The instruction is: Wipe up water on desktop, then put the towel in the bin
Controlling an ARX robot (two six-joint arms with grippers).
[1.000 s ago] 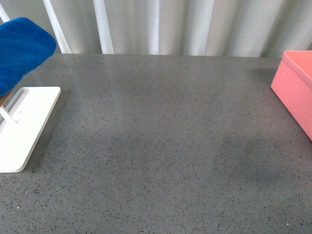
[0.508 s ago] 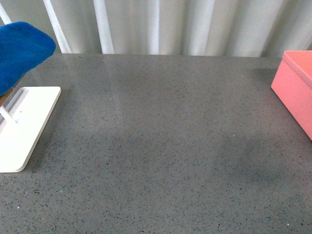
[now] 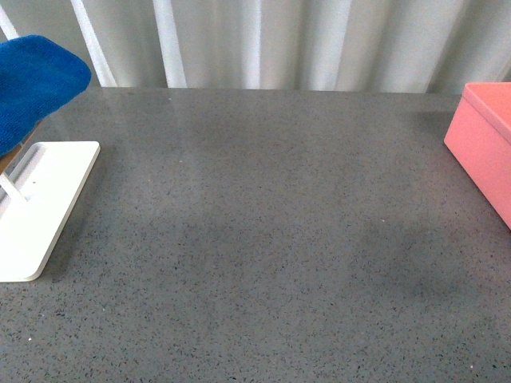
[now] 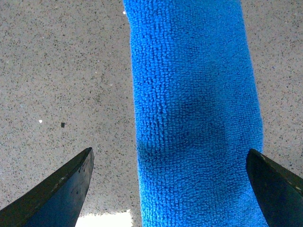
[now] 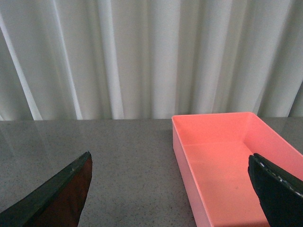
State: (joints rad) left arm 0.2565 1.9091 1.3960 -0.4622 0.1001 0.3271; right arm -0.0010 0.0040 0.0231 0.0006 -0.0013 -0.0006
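Worktop (image 3: 271,239) of dark grey speckled stone fills nearly the whole front view, running from the near edge to a pale pleated curtain (image 3: 319,40) that hangs along its far side. Faint darker patches lie across the middle of the stone.

At the far right stands the bin (image 3: 479,152), a salmon-pink box with straight walls and a thick rim, cut off by the right edge of the front view. The right wrist view looks into its open top.

At the near left a flat white stand (image 3: 44,207) rests on the worktop, its long side running away from the robot.

Above the stand's far end hangs the towel (image 3: 32,80), bright blue and fluffy, clear of the stone and well apart from the bin. It seems to be draped over something on the stand, though what carries it is only partly in frame.

The left tool (image 4: 169,152) is released, its two dark fingers spread wide. The towel runs as a long blue band between them, nearer one finger than the other, and touches neither.

The right tool (image 5: 170,156) is likewise released, fingers wide apart with nothing between them, pointing toward the curtain, the bin just ahead of one finger.
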